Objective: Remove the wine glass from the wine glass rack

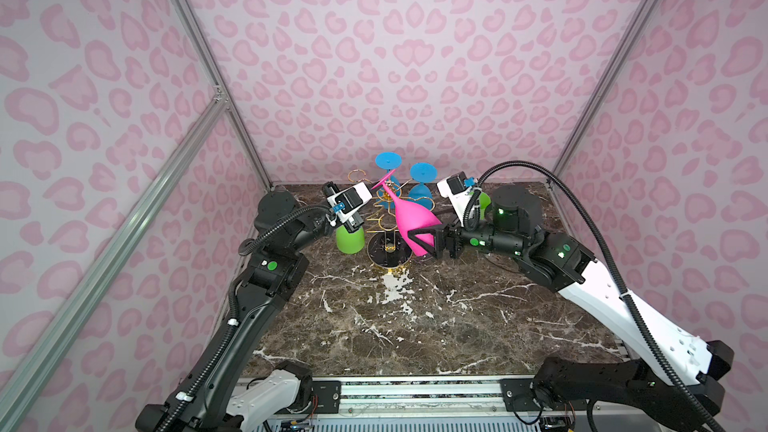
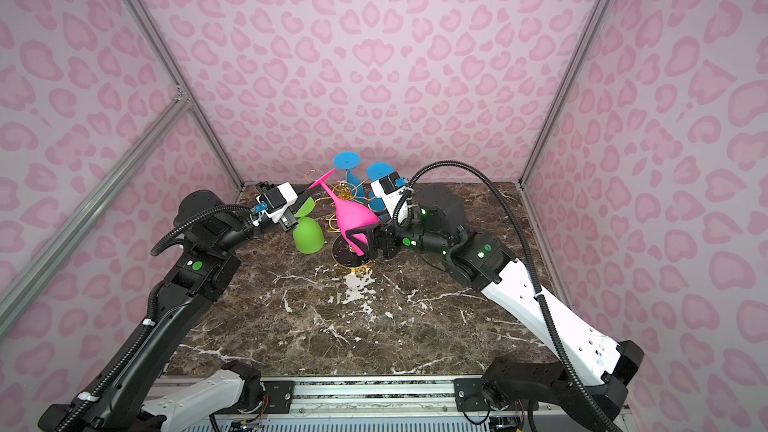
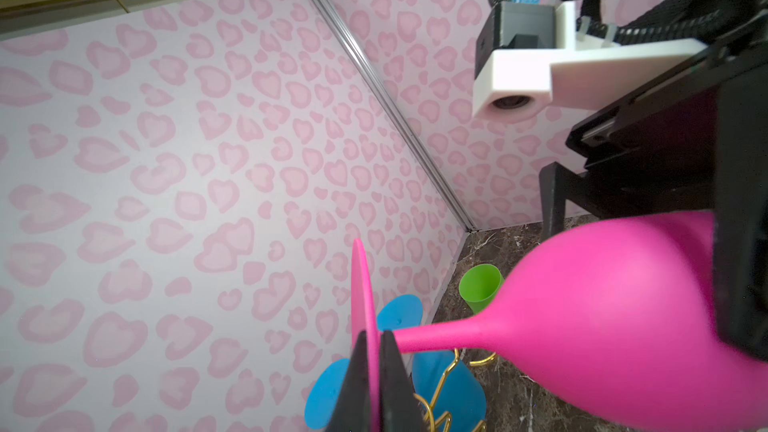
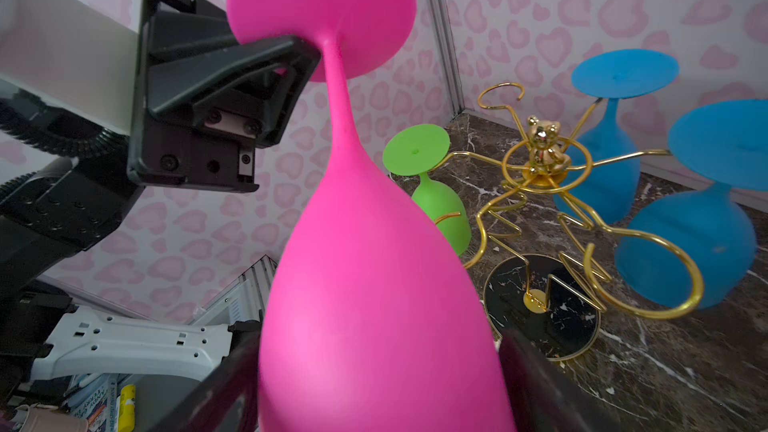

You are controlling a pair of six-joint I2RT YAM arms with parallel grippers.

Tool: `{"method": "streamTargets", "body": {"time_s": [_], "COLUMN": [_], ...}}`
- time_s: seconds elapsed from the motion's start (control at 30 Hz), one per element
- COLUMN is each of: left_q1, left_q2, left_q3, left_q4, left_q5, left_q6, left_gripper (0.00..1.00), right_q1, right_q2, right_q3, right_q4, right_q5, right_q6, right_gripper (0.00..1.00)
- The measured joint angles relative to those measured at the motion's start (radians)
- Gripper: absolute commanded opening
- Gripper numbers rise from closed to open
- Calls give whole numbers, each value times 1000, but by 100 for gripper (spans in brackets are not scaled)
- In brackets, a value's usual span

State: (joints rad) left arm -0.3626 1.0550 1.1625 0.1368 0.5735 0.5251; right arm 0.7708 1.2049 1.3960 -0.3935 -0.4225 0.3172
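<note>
The pink wine glass [image 1: 415,222] [image 2: 353,218] hangs tilted over the gold wire wine glass rack [image 1: 388,218] [image 4: 540,160], foot up and back, bowl low and forward. My left gripper [image 3: 374,336] [image 1: 384,184] is shut on the rim of the glass's flat foot. My right gripper [image 4: 374,367] [image 1: 424,238] stands open, with its blurred fingers wide on either side of the bowl [image 4: 374,284]. A sliver of gap shows on one side. In the right wrist view the stem is clear of the rack's looped arms.
Two blue glasses [image 1: 387,162] [image 1: 423,184] hang upside down on the rack's far arms. A green glass [image 1: 350,238] stands inverted left of the black round base [image 1: 388,255]. Another green one [image 1: 484,201] sits behind my right wrist. Pink patterned walls close the back and sides.
</note>
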Motion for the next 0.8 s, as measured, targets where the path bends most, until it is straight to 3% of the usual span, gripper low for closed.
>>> {"method": "streamTargets", "body": {"time_s": [0.3,0.53,0.8], "left_q1": [26,63,74], "left_q2": [8,27,28], "left_q3": [-42,-42,-42], "left_q4": [0,6,45], "left_q5": [-111,-120,-71], "left_q6": [-156,-315,-415], "left_gripper": [3,3,3], "right_q1": [-13,-30,-66], "right_q2": [-256,-472,-483], "right_q3": [-185,-391,-500], "right_q4": [119,189,285], "right_q5": [-9,93,145], "right_q6": [-42,-60,-11], "right_gripper": [89,83,73]}}
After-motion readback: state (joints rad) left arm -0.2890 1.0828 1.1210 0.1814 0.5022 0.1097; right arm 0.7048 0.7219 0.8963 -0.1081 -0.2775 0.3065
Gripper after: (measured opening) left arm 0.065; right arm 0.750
